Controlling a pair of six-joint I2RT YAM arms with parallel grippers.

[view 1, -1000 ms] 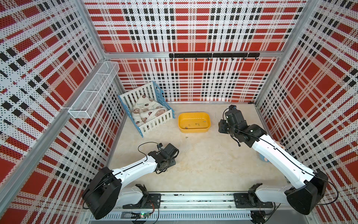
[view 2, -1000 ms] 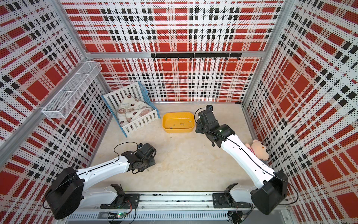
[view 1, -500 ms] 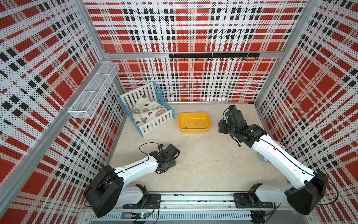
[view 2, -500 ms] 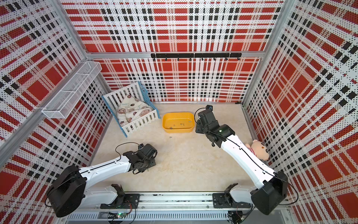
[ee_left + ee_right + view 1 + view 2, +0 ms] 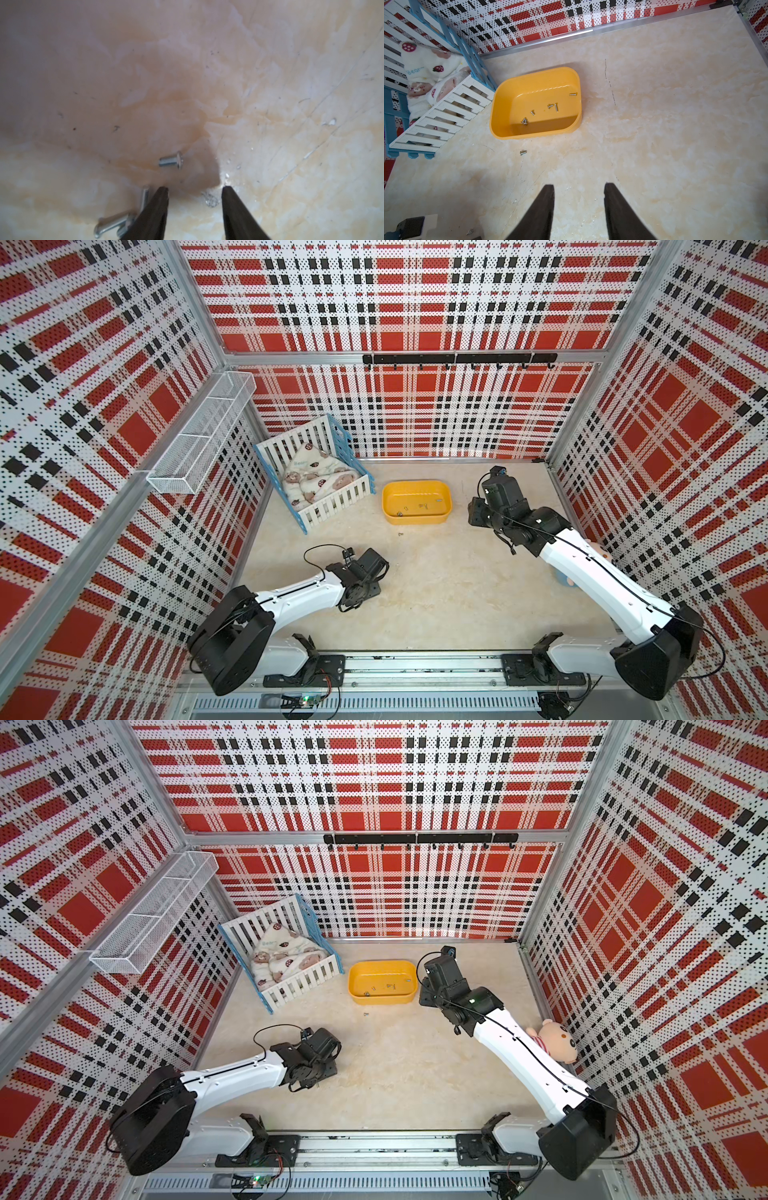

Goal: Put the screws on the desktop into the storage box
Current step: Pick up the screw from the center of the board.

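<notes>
Fingers of the left gripper (image 5: pixel 195 190) stand spread and empty, low over the near-left tabletop (image 5: pixel 291 104); a pick looks to be in hand. Just beyond the tips a short screw (image 5: pixel 171 162) lies flat. Its long axis runs roughly parallel to the line between the tips, head toward the gap's middle. Longer screws (image 5: pixel 112 224) lie beside one finger. The next move likely calls for advancing, perhaps turning the wrist, then pinching across the shank. The right gripper (image 5: pixel 579 187), likewise spread and empty, hovers right of the storage box (image 5: pixel 546 81), which holds several screws (image 5: pixel 555 107). One stray screw (image 5: pixel 522 153) lies just near of the box.
</notes>
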